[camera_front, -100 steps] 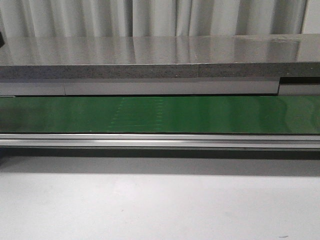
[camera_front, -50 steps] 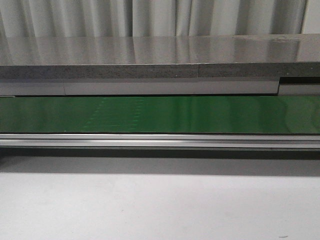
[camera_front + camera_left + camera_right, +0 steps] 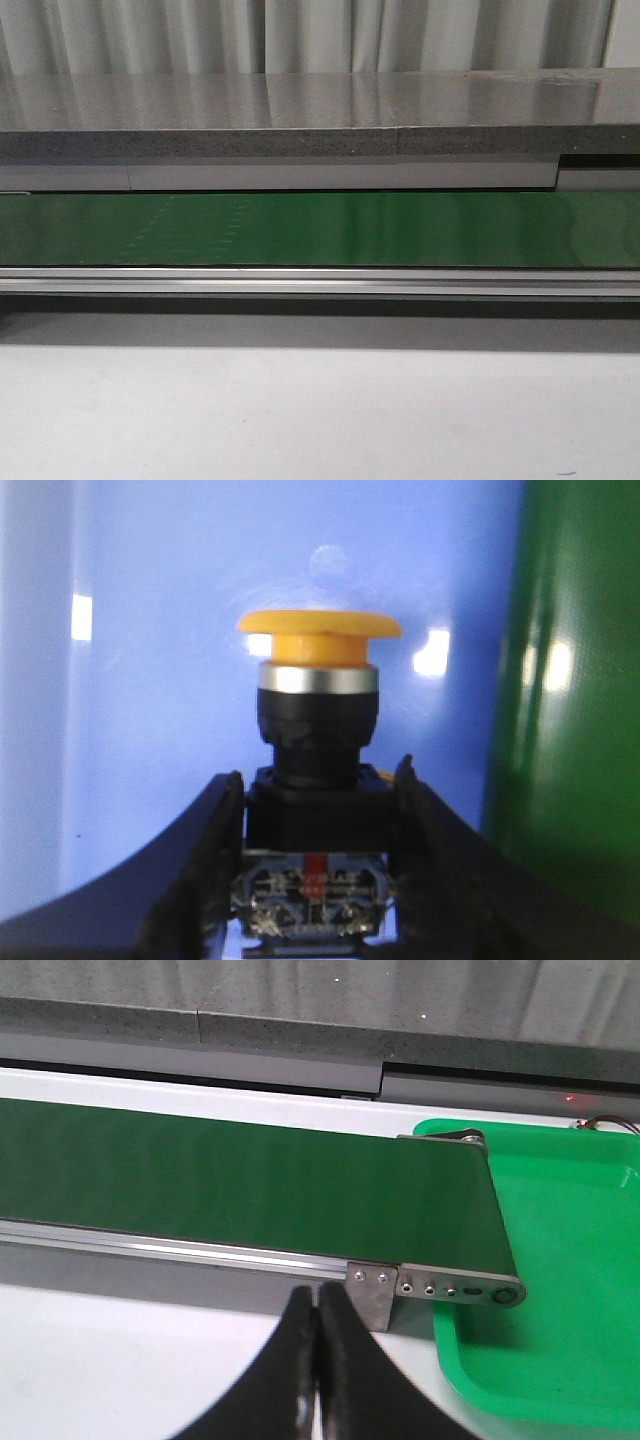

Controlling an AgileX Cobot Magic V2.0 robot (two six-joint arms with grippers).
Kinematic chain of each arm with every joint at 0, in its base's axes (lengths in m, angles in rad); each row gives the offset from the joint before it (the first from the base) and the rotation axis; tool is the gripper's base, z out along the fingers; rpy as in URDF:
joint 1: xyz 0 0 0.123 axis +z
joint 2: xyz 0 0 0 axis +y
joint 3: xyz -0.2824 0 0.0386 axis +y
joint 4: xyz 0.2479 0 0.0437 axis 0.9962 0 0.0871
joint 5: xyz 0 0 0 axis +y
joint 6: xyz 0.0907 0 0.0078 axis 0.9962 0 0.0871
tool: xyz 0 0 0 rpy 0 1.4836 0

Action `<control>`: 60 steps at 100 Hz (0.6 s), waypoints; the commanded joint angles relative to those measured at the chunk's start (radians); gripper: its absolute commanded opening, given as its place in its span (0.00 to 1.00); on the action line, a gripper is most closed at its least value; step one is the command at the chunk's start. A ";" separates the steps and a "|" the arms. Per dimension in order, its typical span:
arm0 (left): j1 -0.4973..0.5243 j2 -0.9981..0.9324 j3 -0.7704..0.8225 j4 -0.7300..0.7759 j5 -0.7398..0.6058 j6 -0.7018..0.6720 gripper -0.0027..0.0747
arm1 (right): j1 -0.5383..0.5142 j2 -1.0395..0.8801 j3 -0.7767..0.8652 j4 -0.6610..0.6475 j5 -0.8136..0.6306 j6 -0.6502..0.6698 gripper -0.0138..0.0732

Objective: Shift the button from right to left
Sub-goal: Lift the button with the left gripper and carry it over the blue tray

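The green conveyor belt (image 3: 320,230) was seen stretched across the front view beyond the white table (image 3: 320,420), with neither arm in that picture. At the belt's end a green tray (image 3: 560,1290) was set, likely to catch whatever rode off. The right hand (image 3: 318,1360) was held pressed together and empty above the table. The button (image 3: 318,730) was pinched by its black body in the left hand (image 3: 318,880), cap outward, over a pale blue surface (image 3: 180,680) beside the belt, seemingly for a steady set-down.
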 commanded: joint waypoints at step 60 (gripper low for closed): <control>0.047 0.047 -0.028 -0.022 -0.048 0.001 0.73 | 0.000 0.012 -0.027 -0.009 -0.082 -0.001 0.08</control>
